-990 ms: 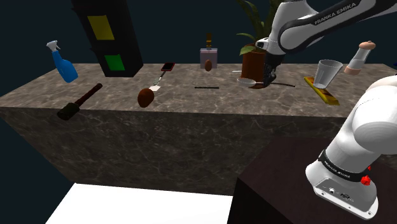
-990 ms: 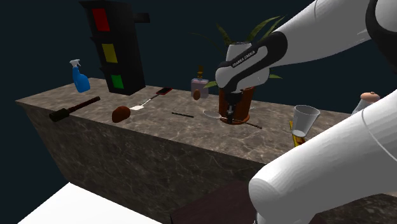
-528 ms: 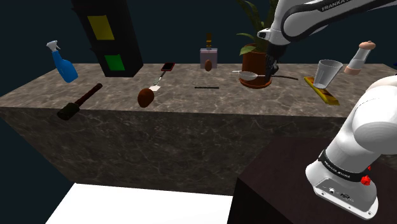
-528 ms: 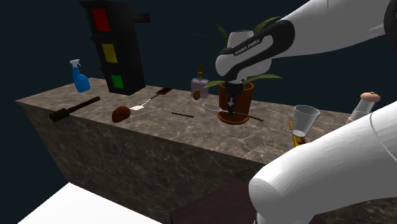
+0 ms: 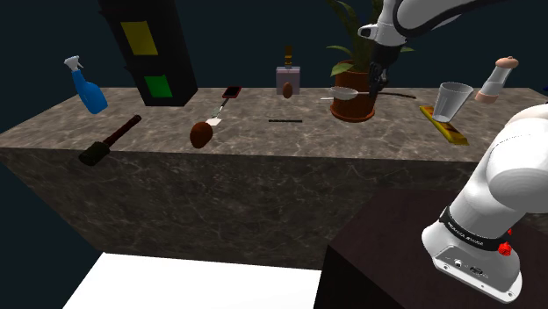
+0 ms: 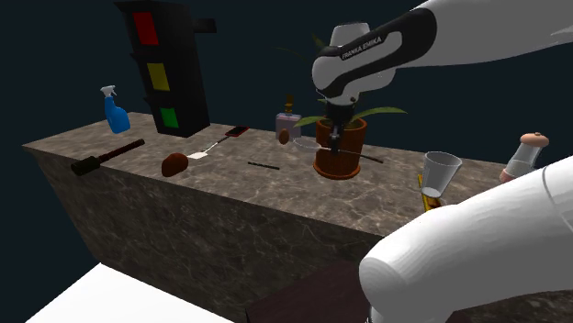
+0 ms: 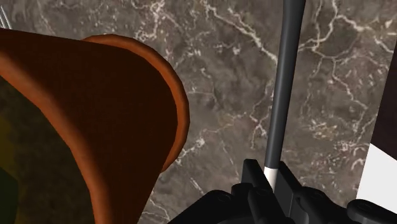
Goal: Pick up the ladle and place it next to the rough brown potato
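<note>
My black gripper hangs above the marble counter, just in front of the terracotta plant pot. It is shut on the ladle, which lies level in the air, its pale bowl toward the shoulder view's left and its thin dark handle toward the right. In the wrist view the fingers clasp the grey handle beside the pot. In the second exterior view my gripper holds the ladle before the pot. The rough brown potato lies far off toward the shoulder view's left.
Near the potato lie a spatula and a thin black stick. A black mallet, blue spray bottle and toy traffic light stand further left. A glass and gold bar sit right of the pot.
My gripper has risen from the counter with the ladle clasped in it, lifting it in front of the pot. Everything else on the counter has stayed put.
</note>
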Robot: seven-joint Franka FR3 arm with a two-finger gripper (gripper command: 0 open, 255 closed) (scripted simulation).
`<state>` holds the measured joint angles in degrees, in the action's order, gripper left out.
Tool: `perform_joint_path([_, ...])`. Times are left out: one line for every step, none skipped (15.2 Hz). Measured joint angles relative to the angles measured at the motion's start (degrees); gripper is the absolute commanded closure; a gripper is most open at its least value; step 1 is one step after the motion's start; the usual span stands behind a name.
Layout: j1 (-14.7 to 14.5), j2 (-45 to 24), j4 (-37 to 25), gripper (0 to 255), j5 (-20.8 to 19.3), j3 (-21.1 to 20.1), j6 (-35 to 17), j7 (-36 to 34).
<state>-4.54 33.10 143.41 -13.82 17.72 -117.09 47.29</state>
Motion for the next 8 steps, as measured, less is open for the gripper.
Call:
perform_joint_path([-0.04, 0.05, -0.49, 255, 0.08, -0.07, 0.54, 0.05])
perform_joint_path([-0.51, -0.86, -1.19, 255, 0.49, -0.49, 0.41, -0.53])
perform_joint_path([-1.04, -1.54, -2.02, 255, 0.97, -1.17, 0.69, -1.31])
perform_joint_path([-1.60, -2.43, -2.72, 255, 1.45, -1.84, 0.63, -2.18])
perform_joint_path([-2.25, -3.47, -3.25, 255, 1.99, -2.66, 0.28, -3.31])
perform_joint_path([-2.83, -4.75, -4.24, 255, 2.50, -3.26, 0.11, -4.14])
perform_joint_path([-3.62, -7.09, -5.76, 255, 3.18, -3.85, -0.63, -5.08])
perform_joint_path([-4.25, -8.71, -7.43, 255, 3.74, -4.46, -0.43, -5.87])
